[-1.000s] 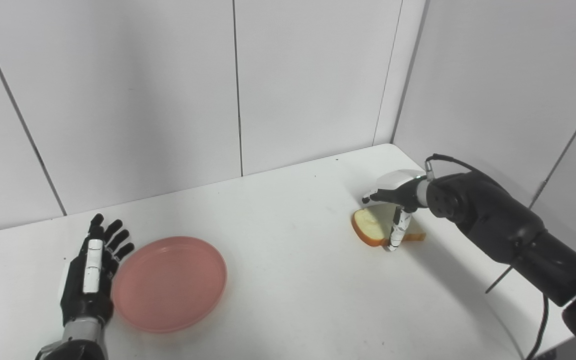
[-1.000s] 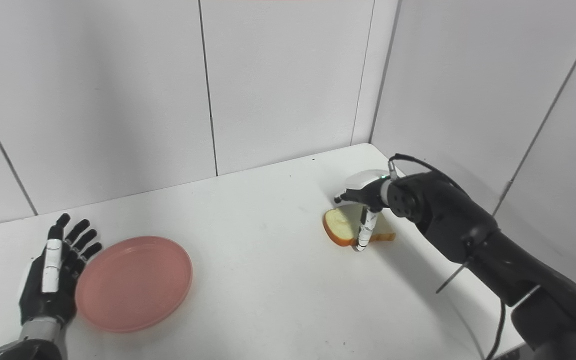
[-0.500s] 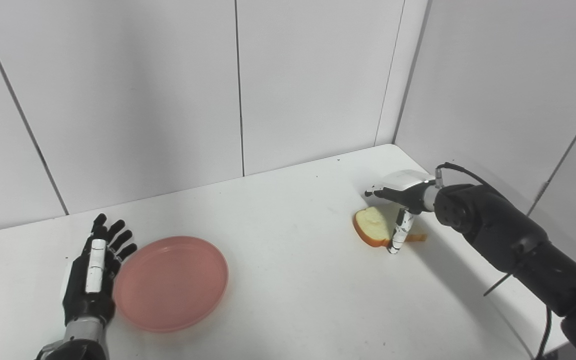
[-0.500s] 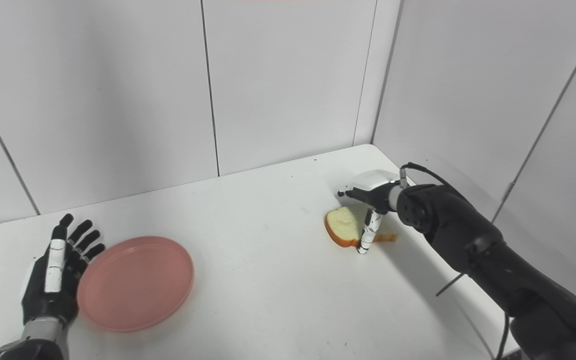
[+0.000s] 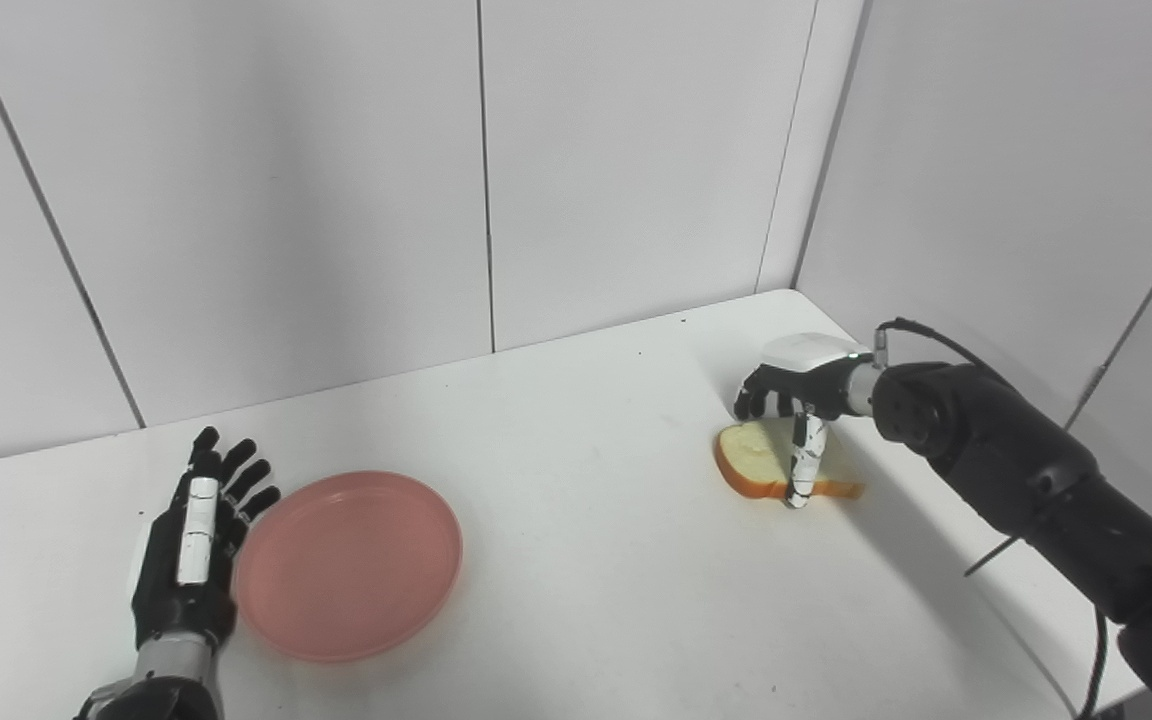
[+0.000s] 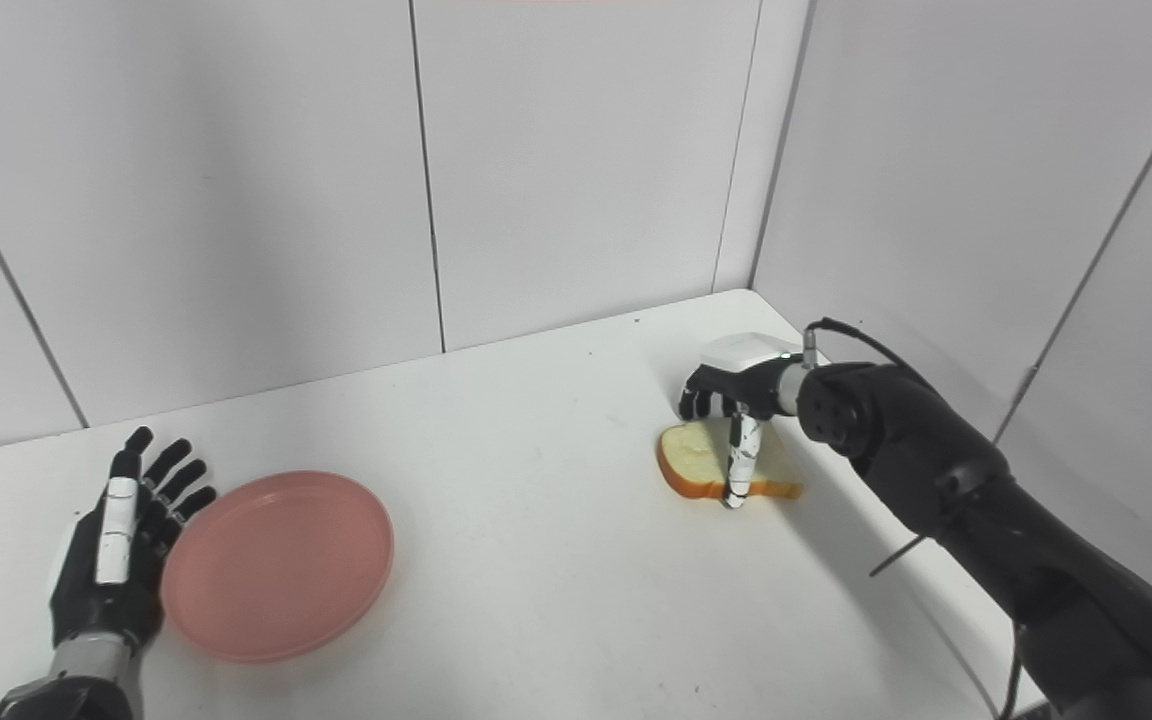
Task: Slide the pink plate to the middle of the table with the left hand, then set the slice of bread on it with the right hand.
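Observation:
The pink plate (image 5: pixel 348 564) lies on the left part of the white table (image 5: pixel 586 560). My left hand (image 5: pixel 193 545) is held on its side and open beside it, its palm against the plate's left rim. The slice of bread (image 5: pixel 771 472) lies flat on the table at the right. My right hand (image 5: pixel 794 395) hovers over it, its thumb reaching down to the bread's near edge. The fingers (image 6: pixel 704 399) curl down above the far edge, apart from the thumb. The bread is not lifted.
White wall panels stand behind the table and along its right side, close to the bread. The table's right edge (image 5: pixel 1026 660) runs under my right forearm (image 5: pixel 1016 470). Bare tabletop lies between the plate and the bread.
The camera has shifted slightly. My right hand's fingers, stretched out before, have curled down over the bread. The bread, still flat, has turned slightly. The left hand and plate have not moved.

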Robot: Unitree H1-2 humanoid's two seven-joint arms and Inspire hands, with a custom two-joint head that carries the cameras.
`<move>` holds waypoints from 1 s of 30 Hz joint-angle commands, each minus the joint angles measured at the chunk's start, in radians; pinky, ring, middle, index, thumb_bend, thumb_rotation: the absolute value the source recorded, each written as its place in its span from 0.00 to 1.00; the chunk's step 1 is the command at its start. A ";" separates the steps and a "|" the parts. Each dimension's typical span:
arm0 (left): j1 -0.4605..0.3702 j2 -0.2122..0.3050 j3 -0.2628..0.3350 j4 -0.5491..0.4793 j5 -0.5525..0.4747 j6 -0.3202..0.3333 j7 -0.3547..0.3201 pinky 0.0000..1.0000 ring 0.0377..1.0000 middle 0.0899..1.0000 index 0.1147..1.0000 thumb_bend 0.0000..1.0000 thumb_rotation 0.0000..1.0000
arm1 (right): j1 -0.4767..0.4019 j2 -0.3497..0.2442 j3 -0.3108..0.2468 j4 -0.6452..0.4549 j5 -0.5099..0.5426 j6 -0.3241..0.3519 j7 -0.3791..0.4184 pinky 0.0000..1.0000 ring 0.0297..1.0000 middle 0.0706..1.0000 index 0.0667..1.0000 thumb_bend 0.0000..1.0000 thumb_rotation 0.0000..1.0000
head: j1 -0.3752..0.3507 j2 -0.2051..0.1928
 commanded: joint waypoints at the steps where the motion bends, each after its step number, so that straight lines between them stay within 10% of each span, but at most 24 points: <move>1: 0.014 0.002 -0.002 0.014 -0.001 0.048 0.002 0.79 0.85 0.87 0.93 0.87 0.79 | 0.020 -0.013 0.026 0.013 -0.006 0.013 0.059 0.42 0.44 0.46 0.51 0.59 0.00 | 0.001 0.001; 30: 0.022 -0.005 -0.007 -0.011 0.007 0.066 0.007 0.77 0.85 0.87 0.93 0.85 0.80 | 0.024 -0.051 0.001 -0.210 -0.083 0.032 0.079 0.41 0.45 0.43 0.48 0.53 0.00 | 0.014 0.012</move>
